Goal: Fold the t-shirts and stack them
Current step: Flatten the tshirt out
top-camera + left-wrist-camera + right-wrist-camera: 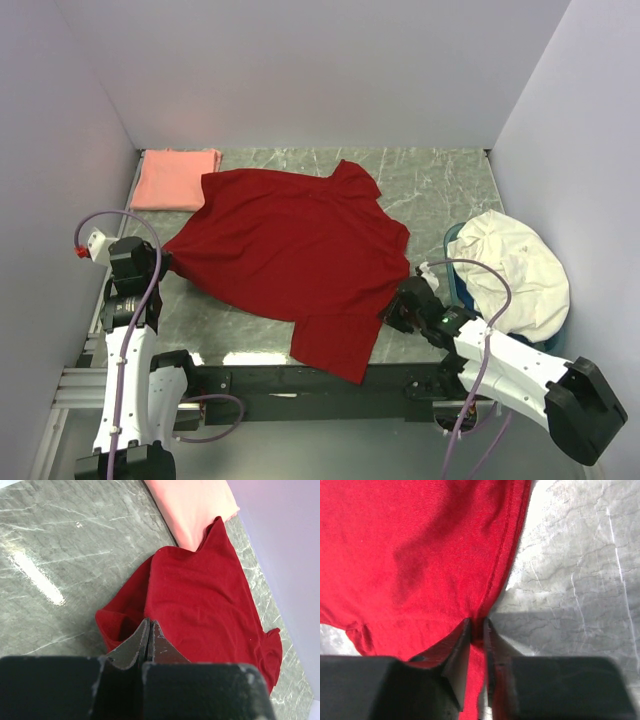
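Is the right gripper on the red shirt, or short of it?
Touching. The right wrist view shows the right gripper with its jaws nearly closed on the stitched hem of the red shirt, and cloth fills the narrow gap.

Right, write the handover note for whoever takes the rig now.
Left gripper: fingers shut on the left edge of the deep red cloth t-shirt.
Right gripper: fingers shut on its right hem.
Red t-shirt lies spread, unfolded, on the grey marbled table; salmon-pink cloth t-shirt sits folded at the far left corner, red cloth overlapping its edge.
Done: pink folded. Left: fold red, stack both.
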`<state>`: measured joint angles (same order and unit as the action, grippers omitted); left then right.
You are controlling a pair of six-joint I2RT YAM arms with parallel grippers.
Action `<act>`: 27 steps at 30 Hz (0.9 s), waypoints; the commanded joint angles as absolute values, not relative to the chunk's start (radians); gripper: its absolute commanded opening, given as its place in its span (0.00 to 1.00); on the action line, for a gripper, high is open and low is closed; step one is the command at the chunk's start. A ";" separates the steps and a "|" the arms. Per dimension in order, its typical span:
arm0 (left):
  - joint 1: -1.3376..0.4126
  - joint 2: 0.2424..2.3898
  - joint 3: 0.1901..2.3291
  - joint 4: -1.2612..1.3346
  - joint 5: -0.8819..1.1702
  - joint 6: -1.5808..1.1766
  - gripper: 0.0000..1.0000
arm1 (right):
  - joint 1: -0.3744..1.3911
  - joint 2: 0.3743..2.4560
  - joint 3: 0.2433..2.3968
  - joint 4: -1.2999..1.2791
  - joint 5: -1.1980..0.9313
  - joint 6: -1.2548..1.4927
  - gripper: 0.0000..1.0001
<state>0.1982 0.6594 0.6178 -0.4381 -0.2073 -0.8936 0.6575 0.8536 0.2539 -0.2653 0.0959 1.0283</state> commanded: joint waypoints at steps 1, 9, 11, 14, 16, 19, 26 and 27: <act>0.204 0.658 0.653 -0.414 -0.204 -0.874 0.01 | 0.646 0.870 0.276 -0.236 0.121 1.016 0.18; 0.206 0.653 0.664 -0.437 -0.199 -0.859 0.00 | 0.595 0.754 0.412 -0.368 0.166 0.948 0.00; 0.206 0.649 0.667 -0.443 -0.202 -0.854 0.00 | 0.589 0.717 0.468 -0.428 0.193 0.925 0.00; 0.206 0.638 0.683 -0.460 -0.198 -0.851 0.01 | 0.577 0.655 0.544 -0.503 0.222 0.897 0.00; 0.206 0.631 0.693 -0.471 -0.192 -0.851 0.00 | 0.572 0.620 0.616 -0.556 0.235 0.878 0.00; 0.206 0.623 0.741 -0.485 -0.172 -0.848 0.01 | 0.569 0.583 0.727 -0.615 0.278 0.852 0.00; 0.206 0.637 1.000 -0.554 -0.129 -0.828 0.01 | 0.565 0.586 1.038 -0.722 0.391 0.776 0.00; 0.207 0.638 1.029 -0.561 -0.124 -0.825 0.01 | 0.566 0.589 1.078 -0.730 0.406 0.767 0.00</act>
<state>0.1997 0.6483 0.9047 -0.5625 -0.1490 -0.8581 0.5732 0.5972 0.9520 -0.6865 0.3103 0.8227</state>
